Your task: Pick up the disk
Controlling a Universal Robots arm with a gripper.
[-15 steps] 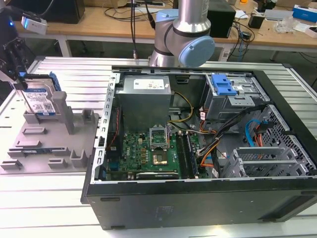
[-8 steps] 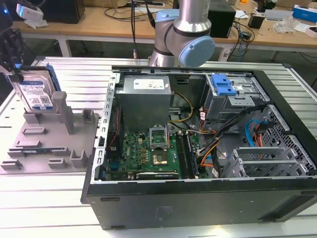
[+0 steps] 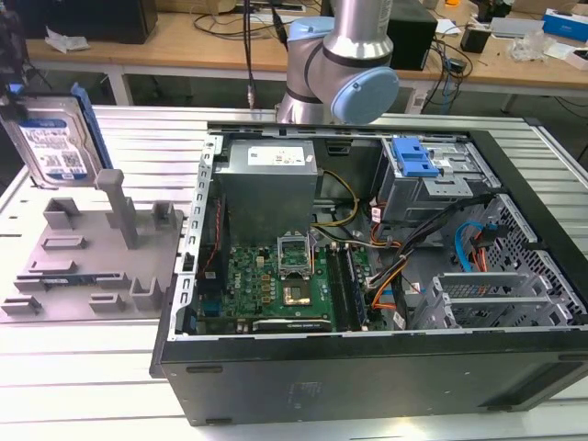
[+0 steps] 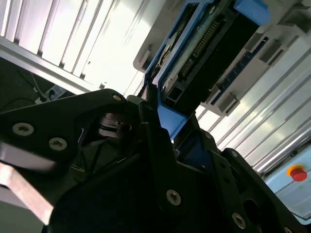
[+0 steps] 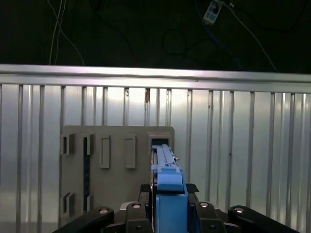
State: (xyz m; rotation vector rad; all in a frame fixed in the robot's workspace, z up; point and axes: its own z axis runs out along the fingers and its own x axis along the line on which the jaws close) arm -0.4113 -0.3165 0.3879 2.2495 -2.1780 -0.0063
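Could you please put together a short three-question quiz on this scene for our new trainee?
1. True or false: the flat silver-metal disk with the blue-and-white label lies inside the open black computer case.
2. Multiple choice: in the exterior view, the grey plastic slotted fixture plate sits (a) on that view's left of the case, (b) on that view's right of the case, (c) inside the case.
3. Fill in: in both wrist views the black gripper is shut on the disk's ____ plastic side rail.

Key: 1 false, it is up above the plate, outside the case; 2 a; 3 blue.
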